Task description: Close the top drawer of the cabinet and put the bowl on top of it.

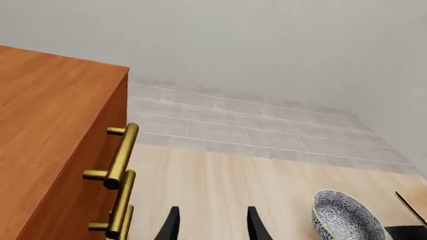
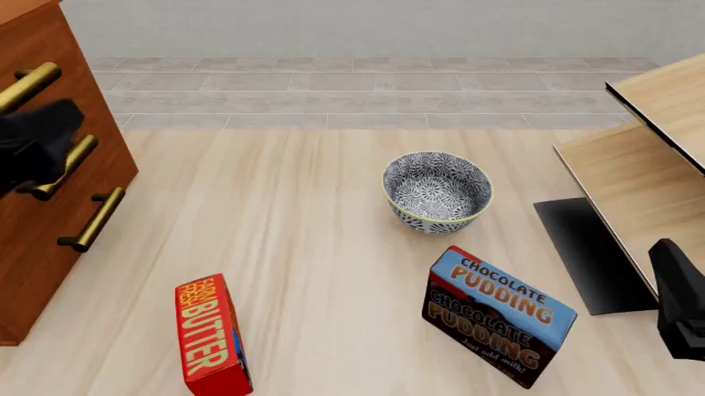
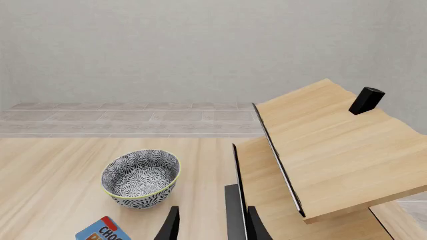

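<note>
Status check. The reddish-brown wooden cabinet (image 2: 44,181) stands at the left edge of the pale wooden worktop (image 2: 309,247). In the left wrist view its uppermost drawer front with brass bar handle (image 1: 121,155) sits flush with the two fronts below, so I judge the top drawer closed: step one looks done.

Step two not yet done. The round deep bowl with blue-grey and white floral pattern (image 2: 437,191) sits upright on the worktop, roughly mid-table, well apart from the cabinet, nothing touching it. Cabinet top (image 1: 40,100) carries nothing in the part that shows.

Left tool (image 1: 212,225): fingers apart, empty, close by the drawer handles (in the front view it is a dark blur over the cabinet front). Right tool (image 3: 213,225): fingers apart, empty, low at the right near the pale wooden shelf unit (image 3: 333,150), bowl ahead of it.

Remaining: grasp bowl, carry across, set it on the cabinet top. The red butter box (image 2: 211,337) and blue chocolate pudding box (image 2: 498,318) lie nearer the camera, off a direct path.
</note>
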{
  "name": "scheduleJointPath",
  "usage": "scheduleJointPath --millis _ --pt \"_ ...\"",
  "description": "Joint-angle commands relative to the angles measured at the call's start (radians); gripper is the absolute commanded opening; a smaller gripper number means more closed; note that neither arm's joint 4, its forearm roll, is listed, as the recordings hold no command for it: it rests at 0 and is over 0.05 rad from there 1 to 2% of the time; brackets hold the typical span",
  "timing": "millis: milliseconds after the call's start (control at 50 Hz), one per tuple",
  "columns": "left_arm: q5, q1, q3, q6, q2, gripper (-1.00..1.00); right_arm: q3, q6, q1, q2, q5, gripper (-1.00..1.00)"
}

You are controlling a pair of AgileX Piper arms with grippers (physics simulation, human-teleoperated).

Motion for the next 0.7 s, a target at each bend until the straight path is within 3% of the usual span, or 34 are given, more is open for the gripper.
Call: scheduleJointPath --millis 20,60,100,240,420,500,700 --pt "0.097 -0.125 -0.053 -0.027 -0.006 1.0 0.0 0.0 0.0 -0.007 0.006 1.0" --pt "0.105 -0.146 -0.063 -0.035 0.01 1.0 0.0 0.0 0.0 -0.007 0.006 1.0" --pt "0.101 -0.167 -0.067 -0.092 0.025 1.0 0.0 0.0 0.0 -0.007 0.006 1.0" --pt "0.141 -0.21 -0.106 -0.039 0.066 1.0 0.0 0.0 0.0 -0.007 0.006 1.0" --pt "0.188 -0.248 -0.172 -0.044 0.122 1.0 0.0 0.0 0.0 -0.007 0.006 1.0" --pt "0.226 -0.291 -0.2 -0.105 0.163 1.0 0.0 0.0 0.0 -0.007 0.006 1.0" --pt "0.336 -0.346 -0.3 -0.102 0.174 1.0 0.0 0.0 0.0 -0.007 0.006 1.0"
